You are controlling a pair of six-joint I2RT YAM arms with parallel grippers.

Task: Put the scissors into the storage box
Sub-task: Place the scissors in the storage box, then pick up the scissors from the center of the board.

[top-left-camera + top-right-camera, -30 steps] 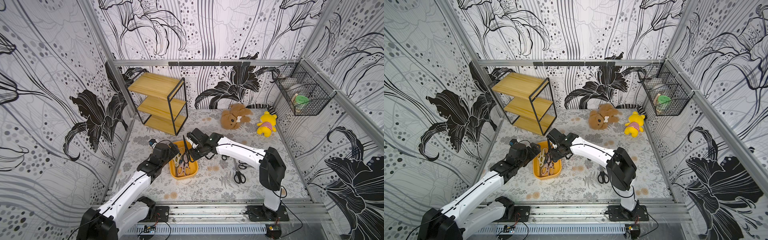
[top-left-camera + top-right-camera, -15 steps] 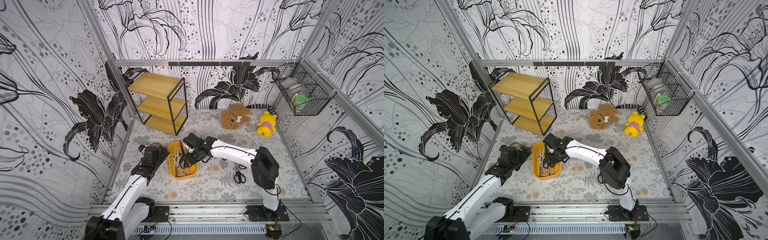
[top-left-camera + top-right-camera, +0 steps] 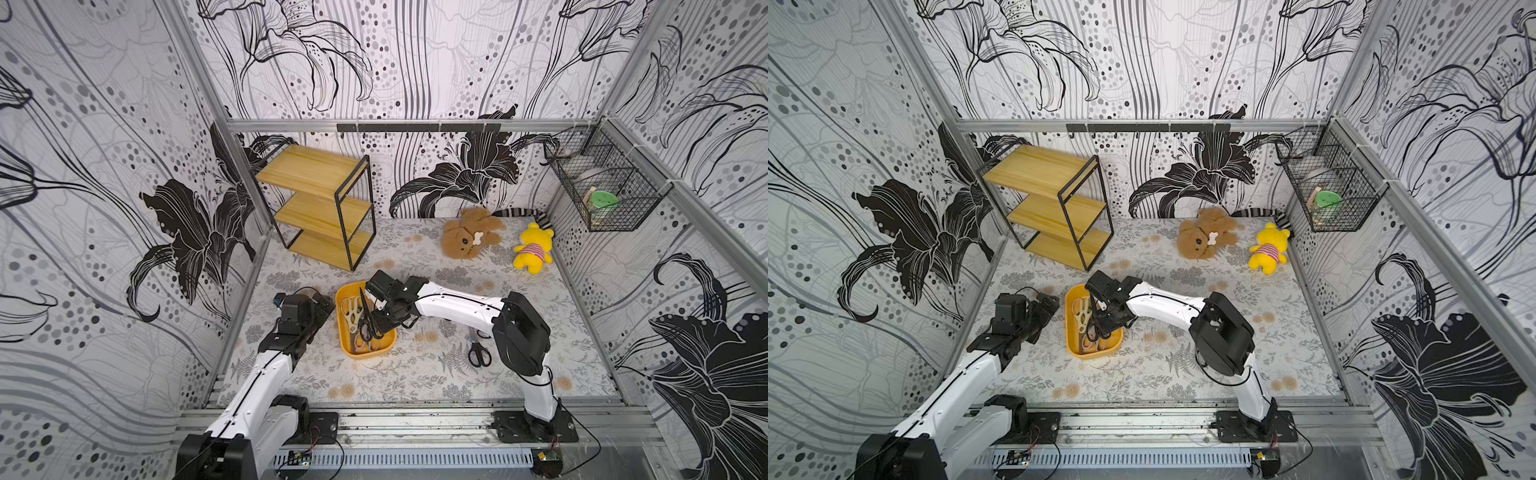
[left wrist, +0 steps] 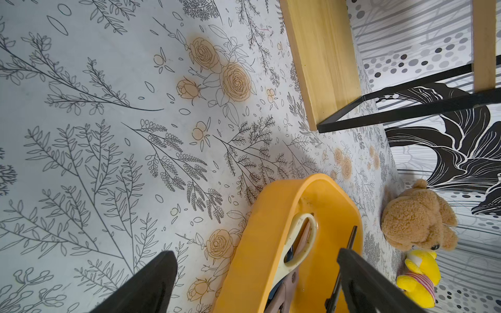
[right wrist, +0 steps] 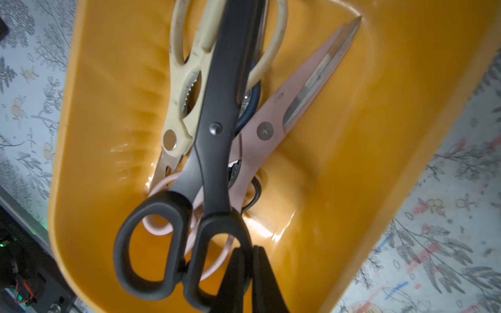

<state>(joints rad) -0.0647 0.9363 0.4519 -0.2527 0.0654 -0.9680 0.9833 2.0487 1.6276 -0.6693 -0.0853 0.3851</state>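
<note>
While we look down on the floral-printed table (image 3: 415, 374), the shallow orange-yellow plastic storage box (image 3: 368, 354) sits at about 9 o'clock from the table's middle. Over it hang the large black-handled steel scissors (image 3: 364, 307), with the blades pointing to 12 o'clock and the handle loops to 6. We see the right gripper (image 5: 248, 250) pinched tight on the rim of one of those loops. Under this pair, inside the box, lie cream-handled kitchen shears (image 5: 181, 108) and pale pink scissors (image 5: 260, 135), and a dark blue handle (image 5: 253, 105) peeks out between them. We cannot tell whether the held pair touches them. The left gripper (image 4: 256, 252) has its jaws spread wide and holds nothing, just beside the box's 9 o'clock wall. Smaller black-handled scissors (image 3: 478, 353) lie flat on the table at 4 o'clock from the box, well apart from it and close by the right arm.
</note>
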